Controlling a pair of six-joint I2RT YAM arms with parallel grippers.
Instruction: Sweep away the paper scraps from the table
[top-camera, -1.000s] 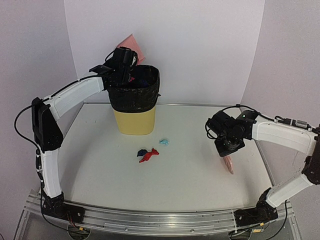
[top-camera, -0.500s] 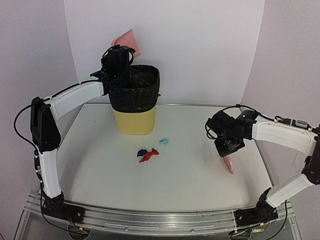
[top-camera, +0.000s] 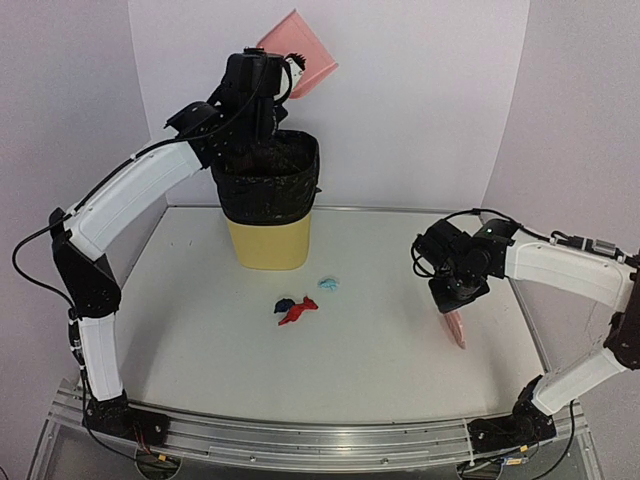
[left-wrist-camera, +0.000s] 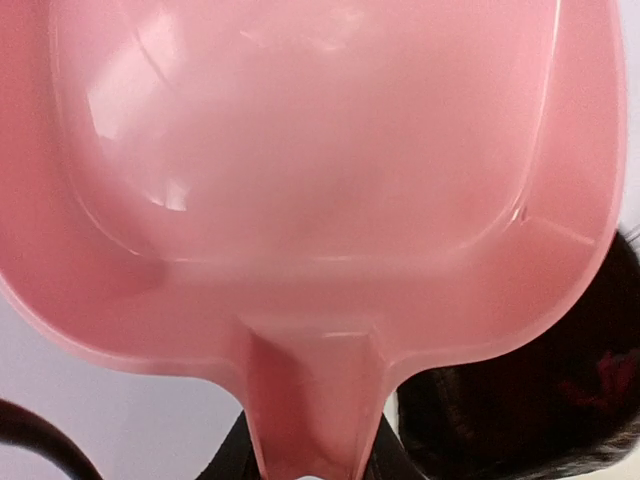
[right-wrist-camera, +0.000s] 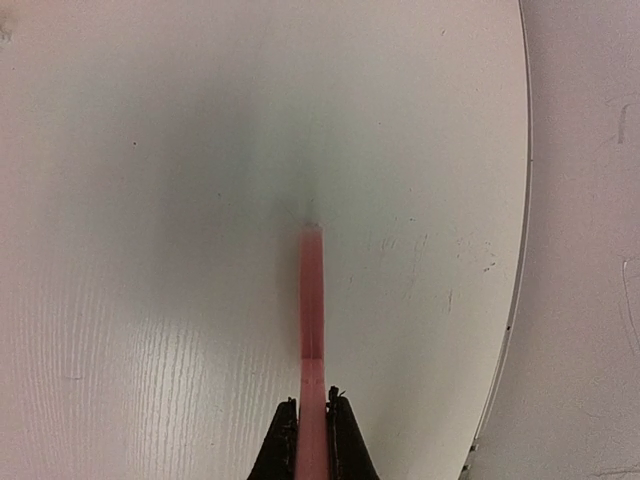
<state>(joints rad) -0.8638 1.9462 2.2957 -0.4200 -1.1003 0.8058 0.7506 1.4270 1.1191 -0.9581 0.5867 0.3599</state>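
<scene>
The dustpan (top-camera: 303, 50) and brush (top-camera: 457, 328) are pink, the bin (top-camera: 268, 248) yellow with a black liner (top-camera: 265, 185), the table (top-camera: 200, 330) white with faint grain, the arms (top-camera: 140, 190) white with black joints, and the scraps (top-camera: 298, 312) red, navy and light blue.

The dustpan (left-wrist-camera: 320, 200) overruns the left wrist view's edges, its handle between the left gripper's fingers. The brush (right-wrist-camera: 312, 300) tip is blurred.
</scene>
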